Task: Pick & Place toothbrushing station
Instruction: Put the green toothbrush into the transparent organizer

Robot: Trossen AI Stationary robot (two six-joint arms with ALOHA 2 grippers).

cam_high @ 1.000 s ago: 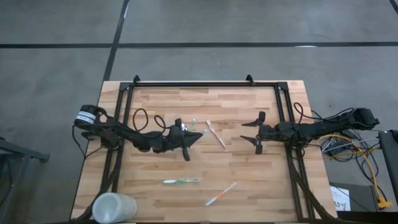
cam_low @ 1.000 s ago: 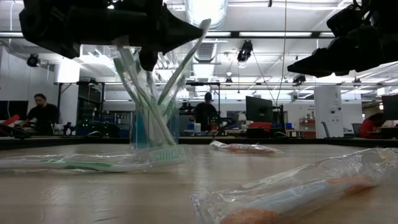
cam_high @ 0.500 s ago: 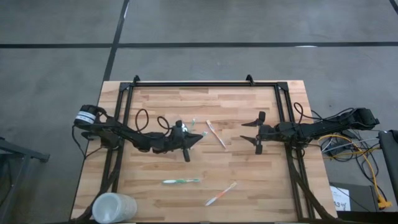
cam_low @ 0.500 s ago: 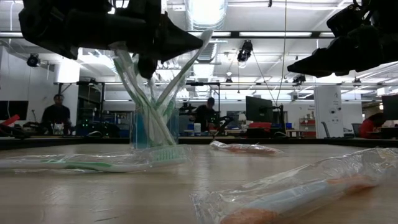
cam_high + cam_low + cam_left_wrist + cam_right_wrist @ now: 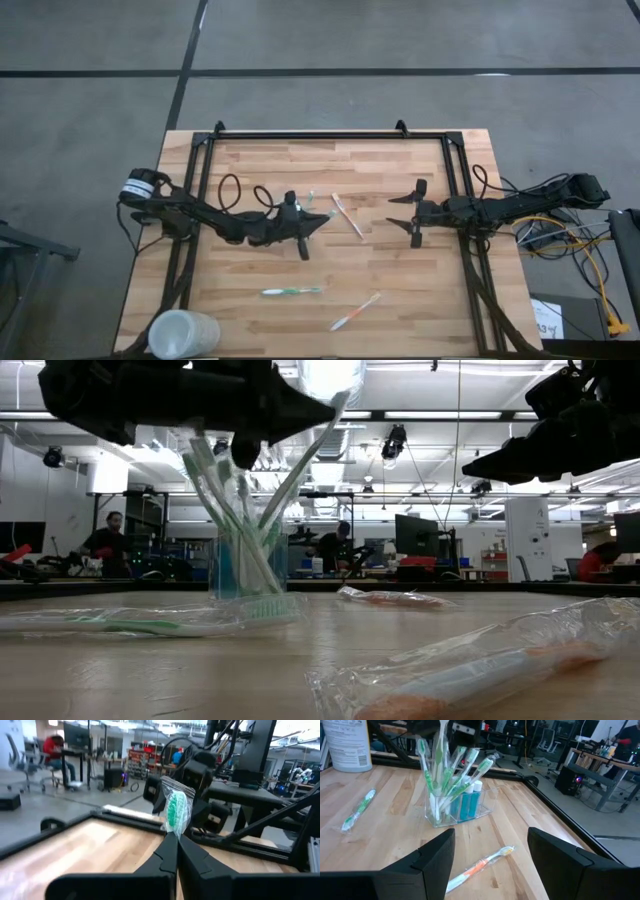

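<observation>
The toothbrushing station (image 5: 455,807), a small clear holder with blue tubes and several green and white brushes, stands on its base at the table's middle (image 5: 243,565). My left gripper (image 5: 318,216) hangs over it, level, shut on one wrapped green toothbrush (image 5: 175,812). That brush slants down among the others in the holder (image 5: 300,460). My right gripper (image 5: 397,212) waits open to the station's right, with nothing between its fingers (image 5: 491,837). My left gripper pinches the wrapped brush just below its green head (image 5: 172,832), between its two fingertips. The fingers come level from the table's left, across the brush. The head sticks up past the fingertips. The brush leans toward the table's right, its lower end down in the holder.
Three wrapped brushes lie loose on the wood: an orange one (image 5: 347,215) right of the station, a green one (image 5: 291,291) and another orange one (image 5: 355,311) near the front. A large white tub with a printed label stands at the near left corner. People move in the room behind.
In the low view my left gripper's tip and the held brush's head have shifted a little toward the table's right, while the brush's lower end has stayed in the holder.
</observation>
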